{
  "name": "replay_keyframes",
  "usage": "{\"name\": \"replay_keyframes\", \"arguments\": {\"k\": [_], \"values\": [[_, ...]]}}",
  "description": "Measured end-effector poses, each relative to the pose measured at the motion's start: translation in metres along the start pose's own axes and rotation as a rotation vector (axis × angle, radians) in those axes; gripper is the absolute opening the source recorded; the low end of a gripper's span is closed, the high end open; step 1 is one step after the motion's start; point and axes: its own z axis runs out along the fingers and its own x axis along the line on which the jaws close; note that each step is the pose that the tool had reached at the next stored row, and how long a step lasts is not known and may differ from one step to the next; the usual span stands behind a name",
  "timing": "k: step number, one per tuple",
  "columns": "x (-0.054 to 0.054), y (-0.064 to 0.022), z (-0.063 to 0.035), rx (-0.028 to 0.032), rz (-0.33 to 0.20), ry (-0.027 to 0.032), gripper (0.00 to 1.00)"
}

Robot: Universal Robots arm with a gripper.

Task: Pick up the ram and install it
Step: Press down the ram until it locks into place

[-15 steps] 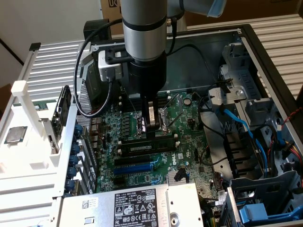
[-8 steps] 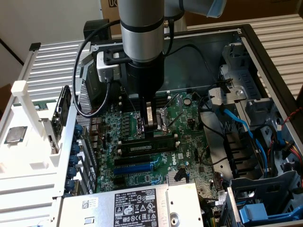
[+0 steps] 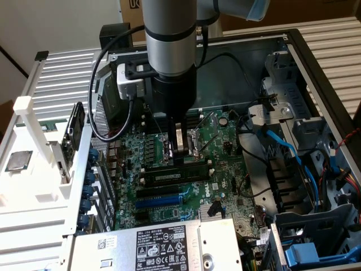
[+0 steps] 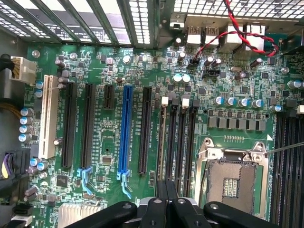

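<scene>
case (image 3: 293, 62): open, holds motherboard (image 3: 220, 169) | ram (image 3: 175, 176): standing in a black memory slot beside the CPU socket | hand (image 3: 180, 151): fingers closed together, empty, just above ram, near CPU socket (image 4: 232, 178)

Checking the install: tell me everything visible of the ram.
The ram is a long, thin, dark stick with a pale label mid-length. It stands on edge along the black memory slots of the green motherboard, apparently in one. The gripper, jaws shut, hangs just above it; whether they touch is unclear.
</scene>
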Motion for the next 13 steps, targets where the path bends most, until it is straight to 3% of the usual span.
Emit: {"name": "replay_keyframes", "arguments": {"k": [13], "values": [[-0.0001, -0.0007, 0.0061, -0.0001, 0.000, 0.0006, 0.10]]}}
